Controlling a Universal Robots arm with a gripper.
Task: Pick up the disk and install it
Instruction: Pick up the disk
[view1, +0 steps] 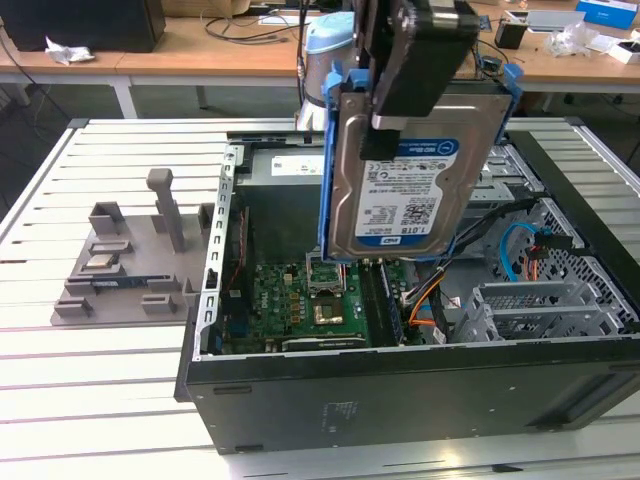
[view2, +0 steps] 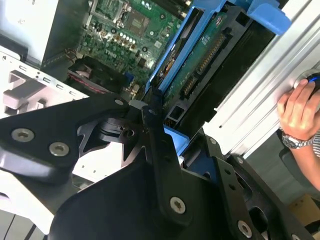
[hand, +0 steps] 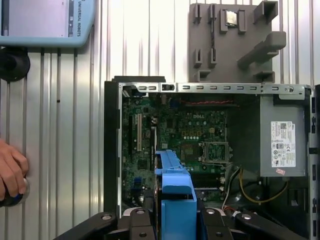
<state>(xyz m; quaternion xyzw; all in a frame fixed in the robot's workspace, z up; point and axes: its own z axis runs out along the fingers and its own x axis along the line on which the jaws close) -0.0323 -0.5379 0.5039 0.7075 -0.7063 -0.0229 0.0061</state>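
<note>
exterior view oblique above case (view1: 400, 400); both wrist views look down onto motherboard (view2: 125, 30) (hand: 200, 125).

We log the disk (view1: 412, 175) as silver, its label (view1: 405, 205) white and blue, its carrier frame (view1: 327, 180) bright blue. The motherboard (view1: 290, 290) is green, the table (view1: 90, 370) white with ribbed stripes, the fixture (view1: 130, 265) plain grey.

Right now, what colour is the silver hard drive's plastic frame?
The frame is bright blue, clearest in the exterior view.

disk (view1: 410, 170): one
gripper (view1: 400, 115): one
robot arm (view1: 322, 60): one
computer case (view1: 400, 400): one
motherboard (hand: 200, 130): one
processor socket (hand: 215, 152): one
power-supply box (hand: 282, 135): one
grey fixture (view1: 120, 270): one, at nine o'clock of the case in the exterior view
person's hand (view2: 300, 115): one
</note>
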